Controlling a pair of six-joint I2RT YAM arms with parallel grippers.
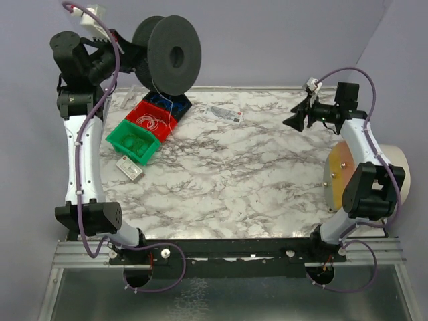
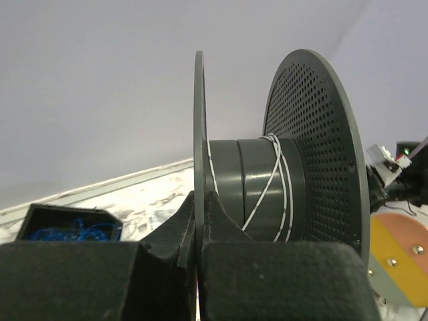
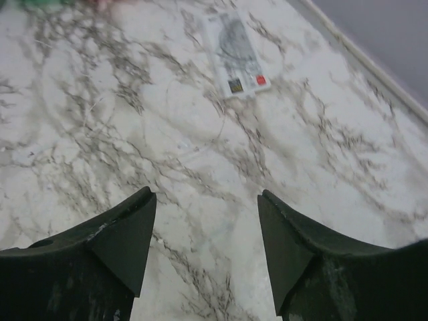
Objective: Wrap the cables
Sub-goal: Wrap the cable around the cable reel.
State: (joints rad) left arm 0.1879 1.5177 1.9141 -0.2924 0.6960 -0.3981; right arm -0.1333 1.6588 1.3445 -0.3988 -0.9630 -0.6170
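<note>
A big black two-flanged spool (image 1: 167,55) is held up in the air at the back left, above the bins. My left gripper (image 2: 198,197) is shut on the thin edge of its near flange (image 2: 198,120). A thin cable (image 2: 259,200), white here rather than black, crosses the spool's dark core in a few loose turns. My right gripper (image 1: 292,122) hovers over the right side of the marble table, well apart from the spool. In the right wrist view its jaws (image 3: 207,200) stand open with only bare table between them.
Under the spool stand a blue bin (image 1: 168,101), a red bin (image 1: 152,119) with coiled white wire, and a green bin (image 1: 134,140). A small grey box (image 1: 130,168) and a printed packet (image 1: 224,114) lie on the table (image 1: 241,180). An orange-and-yellow disc (image 1: 341,170) stands at the right edge.
</note>
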